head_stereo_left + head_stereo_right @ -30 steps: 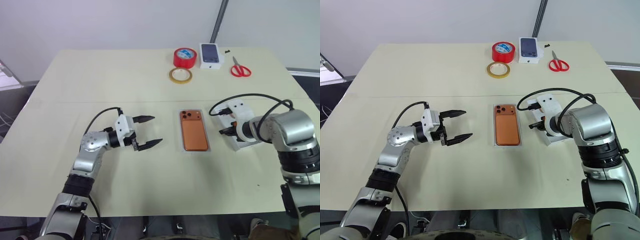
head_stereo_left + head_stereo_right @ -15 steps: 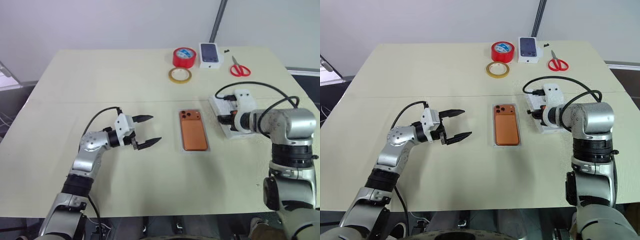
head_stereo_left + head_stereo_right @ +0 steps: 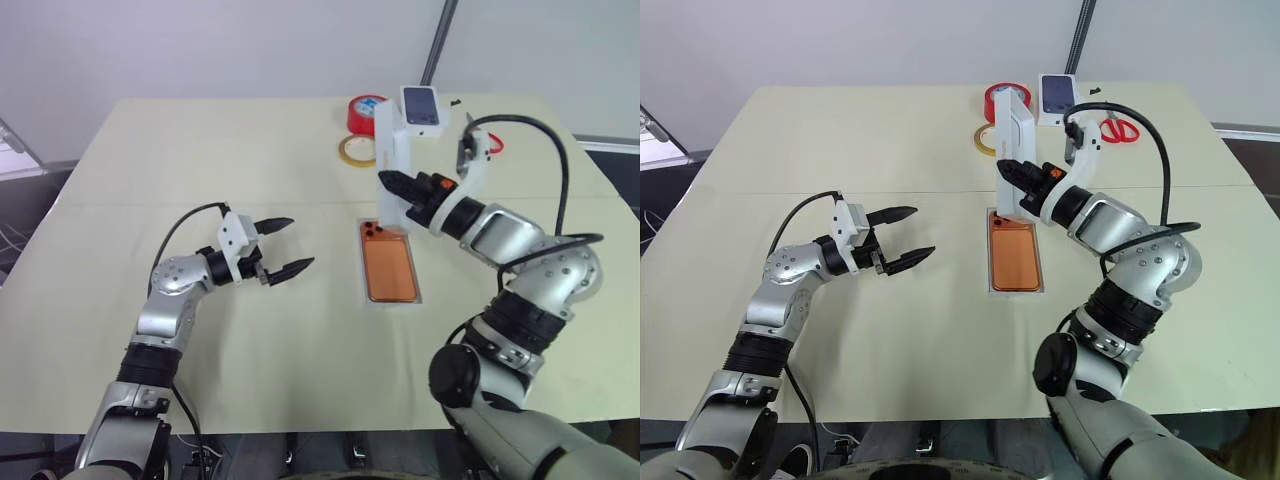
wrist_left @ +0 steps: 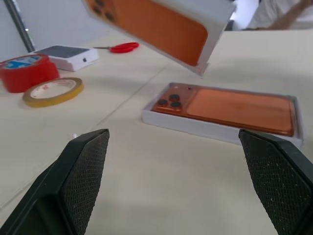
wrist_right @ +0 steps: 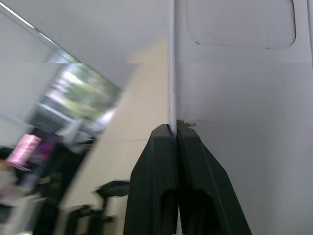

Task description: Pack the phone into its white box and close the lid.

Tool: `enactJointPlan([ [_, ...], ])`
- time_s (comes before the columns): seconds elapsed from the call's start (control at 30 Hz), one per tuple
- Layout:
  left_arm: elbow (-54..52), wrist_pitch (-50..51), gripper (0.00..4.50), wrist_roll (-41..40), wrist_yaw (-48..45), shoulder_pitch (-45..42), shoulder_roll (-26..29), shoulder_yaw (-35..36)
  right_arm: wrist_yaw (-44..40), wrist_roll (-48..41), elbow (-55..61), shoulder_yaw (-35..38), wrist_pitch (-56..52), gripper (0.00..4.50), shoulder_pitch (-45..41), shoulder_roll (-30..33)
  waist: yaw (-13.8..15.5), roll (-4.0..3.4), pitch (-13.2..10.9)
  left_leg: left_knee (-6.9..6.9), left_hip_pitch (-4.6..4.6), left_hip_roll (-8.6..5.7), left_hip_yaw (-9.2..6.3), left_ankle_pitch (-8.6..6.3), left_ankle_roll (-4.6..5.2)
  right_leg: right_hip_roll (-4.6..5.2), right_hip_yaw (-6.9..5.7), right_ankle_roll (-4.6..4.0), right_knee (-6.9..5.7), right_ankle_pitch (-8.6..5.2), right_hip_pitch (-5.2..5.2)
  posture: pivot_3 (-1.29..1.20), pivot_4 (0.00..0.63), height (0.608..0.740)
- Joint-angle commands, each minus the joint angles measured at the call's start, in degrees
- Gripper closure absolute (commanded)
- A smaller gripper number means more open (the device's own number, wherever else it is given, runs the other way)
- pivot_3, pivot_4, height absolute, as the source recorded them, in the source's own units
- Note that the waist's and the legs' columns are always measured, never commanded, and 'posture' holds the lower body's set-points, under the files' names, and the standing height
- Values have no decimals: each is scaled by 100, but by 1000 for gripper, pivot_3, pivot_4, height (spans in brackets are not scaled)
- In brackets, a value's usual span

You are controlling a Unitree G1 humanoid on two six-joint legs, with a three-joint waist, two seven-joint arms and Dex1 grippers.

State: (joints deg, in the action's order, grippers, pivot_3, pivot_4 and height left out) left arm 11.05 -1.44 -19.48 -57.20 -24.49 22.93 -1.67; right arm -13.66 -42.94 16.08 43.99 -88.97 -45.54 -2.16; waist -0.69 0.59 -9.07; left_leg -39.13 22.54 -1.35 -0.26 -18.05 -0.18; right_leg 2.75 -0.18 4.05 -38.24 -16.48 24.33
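The orange phone (image 3: 388, 268) lies back up inside the white box (image 3: 389, 302) at the middle of the table. My right gripper (image 3: 385, 180) is shut on one edge of the lid (image 3: 392, 140). The lid stands nearly upright in the air over the box's far end. Its outer face printed with an orange phone (image 4: 156, 29) shows in the left wrist view. The right wrist view shows my fingers (image 5: 166, 161) pinched on the lid's thin wall beside its plain white inner face (image 5: 239, 98). My left gripper (image 3: 300, 242) hovers open to the left of the box, holding nothing.
At the table's far side are a red tape roll (image 3: 992, 100), a yellow tape ring (image 3: 352, 150), a small white box with a dark phone picture (image 3: 422, 108) and red scissors (image 3: 1120, 128). The right arm's cable arcs over that corner.
My right gripper has lifted the lid off the table at the right, swung it left and up, and tipped it upright over the box. The left gripper has stayed open and has hardly moved.
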Motion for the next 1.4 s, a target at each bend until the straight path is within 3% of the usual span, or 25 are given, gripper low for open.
enactJointPlan([
  [0.03, -368, 187, 0, -346, 87, -206, -55, 228, 159, -1195, 290, 261, -353, 4467, 221, -368, -14, 0, 0, 0, 0, 0, 0, 0, 0, 0, 0, 0, 0, 0, 0, 0, 150, 740],
  [0.3, -890, 1013, 0, -614, 288, -37, -23, 190, 1528, -3742, 501, -635, -353, 4467, 1683, -347, -41, -2, -1, 5, -2, 1, 0, 0, 0, 0, 1, 0, 0, 0, 0, 0, 150, 740],
  [0.47, -1283, 1339, 0, -637, 281, 218, 26, 129, 3082, -6520, 346, -2325, 1244, 4467, 2611, 952, -54, -3, -2, 3, 0, 1, 2, 0, 1, 3, 2, 0, 6, 0, -1, 0, 150, 740],
  [0.53, -1340, 1403, 0, -643, 273, 255, 29, 141, 3318, -6942, 424, -2827, 1773, 4467, 2741, 1398, -59, -1, -2, 1, -1, 1, 2, 0, 2, 1, 1, 0, 6, 0, -2, 0, 150, 740],
  [0.7, -1445, 1533, 0, -822, 210, 359, 36, 231, 3692, -7006, 128, -3480, 2682, 4467, 2926, 1716, -48, -1, -2, 1, -2, 6, 3, 0, 2, -8, 1, 0, 7, -1, -5, 0, 150, 740],
  [0.83, -1448, 1335, 1352, -753, 83, 576, -42, 45, 3740, -6917, -179, -3739, 3205, 4500, 2807, 1774, -26, -1, -2, 0, 0, 5, 3, -1, 3, -8, 1, 0, 13, -1, -7, 0, 150, 740],
  [1.03, -1326, 1124, 4395, -471, 354, 707, -371, -156, 3343, -6350, -510, -3762, 3515, 4500, 2689, 1886, -5, 0, -2, 0, 0, 6, 3, -1, 4, -8, 1, 0, 14, -1, -9, 0, 150, 740],
  [1.4, -611, 824, 4458, 75, 756, 328, -1006, -596, 2990, -5537, -787, -3763, 3618, 4500, 2777, 2094, -3, 1, -1, 0, -3, 7, 3, -3, 7, -8, 0, 0, 15, -1, -15, 0, 150, 740],
])
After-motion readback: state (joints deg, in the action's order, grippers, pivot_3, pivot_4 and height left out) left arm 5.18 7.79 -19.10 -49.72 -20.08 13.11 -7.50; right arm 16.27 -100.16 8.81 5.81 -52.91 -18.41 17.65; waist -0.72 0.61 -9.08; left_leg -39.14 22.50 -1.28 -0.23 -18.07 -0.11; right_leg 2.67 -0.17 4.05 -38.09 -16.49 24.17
